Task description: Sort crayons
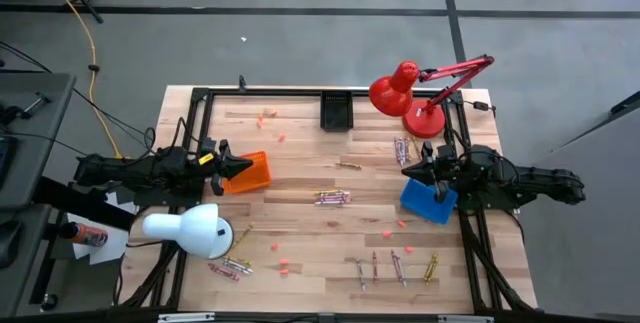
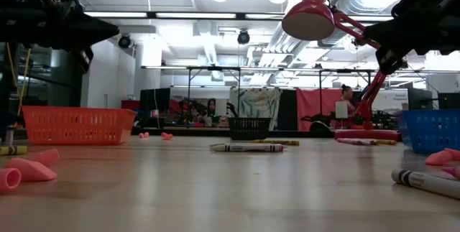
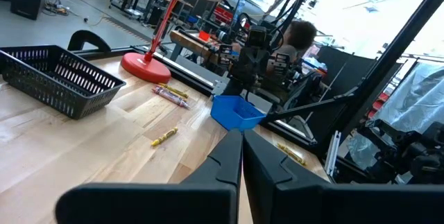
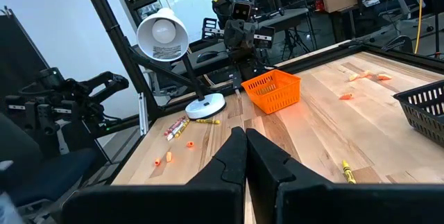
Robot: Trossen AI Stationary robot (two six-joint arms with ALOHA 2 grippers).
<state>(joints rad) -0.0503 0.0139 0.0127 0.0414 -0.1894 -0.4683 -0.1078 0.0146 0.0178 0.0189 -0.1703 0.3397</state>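
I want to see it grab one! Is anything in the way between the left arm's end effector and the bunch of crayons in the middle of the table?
Nothing visible. The left end effector, shut, hangs over the orange basket; bare wood lies between it and the crayon bunch.

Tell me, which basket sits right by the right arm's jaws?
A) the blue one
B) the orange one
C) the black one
A: in the high view the blue basket lies directly beside the right gripper, while the orange basket is at the left gripper and the black basket stands at the far edge.
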